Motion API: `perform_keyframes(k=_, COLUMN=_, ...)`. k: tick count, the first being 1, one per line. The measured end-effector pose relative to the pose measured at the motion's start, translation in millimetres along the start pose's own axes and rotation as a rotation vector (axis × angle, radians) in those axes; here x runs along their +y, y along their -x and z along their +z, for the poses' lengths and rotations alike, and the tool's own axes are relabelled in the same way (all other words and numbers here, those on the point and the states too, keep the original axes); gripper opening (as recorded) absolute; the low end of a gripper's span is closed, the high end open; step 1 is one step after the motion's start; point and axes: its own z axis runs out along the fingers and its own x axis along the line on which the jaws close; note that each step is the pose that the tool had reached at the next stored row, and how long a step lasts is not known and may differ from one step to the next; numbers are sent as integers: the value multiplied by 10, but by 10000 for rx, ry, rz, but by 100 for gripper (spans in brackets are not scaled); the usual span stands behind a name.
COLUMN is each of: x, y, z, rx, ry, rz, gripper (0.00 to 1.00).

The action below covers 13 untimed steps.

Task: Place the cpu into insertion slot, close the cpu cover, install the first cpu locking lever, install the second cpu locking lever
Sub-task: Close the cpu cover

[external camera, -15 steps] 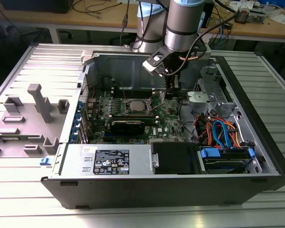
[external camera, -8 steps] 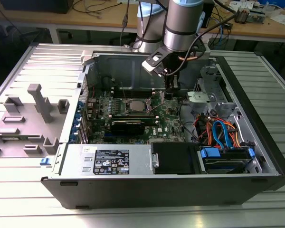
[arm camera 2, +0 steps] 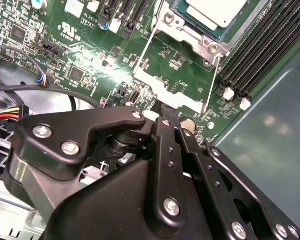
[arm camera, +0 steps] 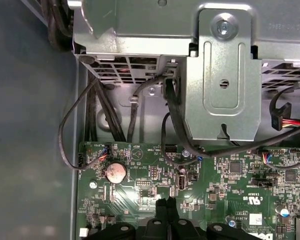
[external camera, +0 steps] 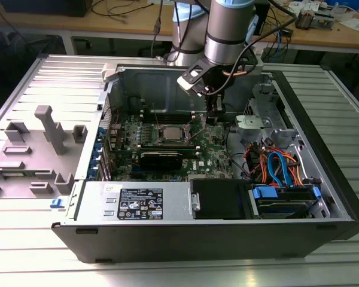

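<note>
The pincer (arm camera: 166,205) is pinched closed, holding nothing, likely to make one thin poking tip, low over the green board (arm camera: 90,200) just to the exterior view's right of the insertion slot (external camera: 160,134), where the cpu (arm camera 2: 215,10) lies flat.

Bare board (arm camera: 130,210); cables (arm camera: 171,107) perhaps near hand (arm camera: 165,204)

I counted one arm (external camera: 227,30) with one claw (arm camera: 165,204), one open computer case (external camera: 185,242) on one ribbed surface (external camera: 48,263), one green circuit board (external camera: 218,156), one cpu (arm camera 2: 215,12), one insertion slot (arm camera 2: 187,35), one coin battery (arm camera: 115,172), one black drive box (external camera: 218,198) and one silvery power supply (external camera: 137,203). The claw had two fingers (arm camera: 161,210).
</note>
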Motion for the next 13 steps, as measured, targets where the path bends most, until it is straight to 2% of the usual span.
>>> perform_keyframes(k=5, x=-43, y=-2, z=7, rx=5, ry=1, rz=-1, gripper=11)
perform_keyframes(k=13, x=-63, y=-2, z=8, rx=6, ry=1, rz=-1, gripper=11)
